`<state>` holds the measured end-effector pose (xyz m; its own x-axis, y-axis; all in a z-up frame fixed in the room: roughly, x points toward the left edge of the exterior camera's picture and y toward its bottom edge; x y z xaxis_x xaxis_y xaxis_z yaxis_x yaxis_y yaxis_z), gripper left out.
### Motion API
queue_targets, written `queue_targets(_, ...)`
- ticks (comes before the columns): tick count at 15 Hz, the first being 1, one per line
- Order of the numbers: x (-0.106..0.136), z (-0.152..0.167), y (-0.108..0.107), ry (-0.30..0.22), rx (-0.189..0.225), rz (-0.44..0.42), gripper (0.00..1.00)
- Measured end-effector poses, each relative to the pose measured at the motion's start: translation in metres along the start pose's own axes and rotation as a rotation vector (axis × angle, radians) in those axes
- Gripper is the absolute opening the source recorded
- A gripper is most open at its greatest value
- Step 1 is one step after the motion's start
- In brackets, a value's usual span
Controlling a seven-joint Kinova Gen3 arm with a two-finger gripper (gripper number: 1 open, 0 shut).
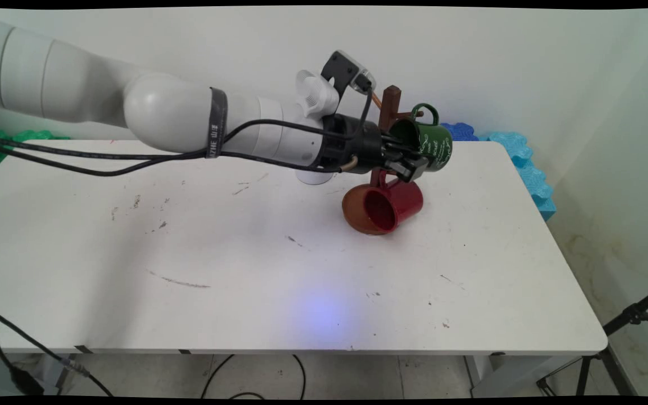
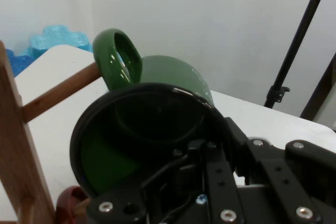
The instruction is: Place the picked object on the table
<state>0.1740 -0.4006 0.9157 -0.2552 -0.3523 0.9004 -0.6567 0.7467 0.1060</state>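
Claw (image 1: pixel 414 160) grips green mug (image 1: pixel 433 143) rim, handle on peg (image 2: pixel 60 92).

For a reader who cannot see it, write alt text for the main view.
The hand grips a green mug by its rim, its handle at a peg of a brown wooden mug rack on a white table. A red mug hangs lower on the rack.

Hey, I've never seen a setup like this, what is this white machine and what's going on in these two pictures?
It is a robot arm ending in a black two-finger gripper. The main view looks down from above the white table; the hand view comes from a camera on the hand itself. The gripper is shut on the rim of a green mug, whose handle sits at a peg of a brown wooden mug stand. A red mug hangs lower on that stand. A tripod stands beside the table.
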Motion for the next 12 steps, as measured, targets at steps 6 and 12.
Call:
queue_targets(6,0.002,-0.007,0.007,0.004,-0.023,0.005,0.0)
queue_targets(12,0.003,-0.015,0.014,0.0,-0.046,0.014,0.0)
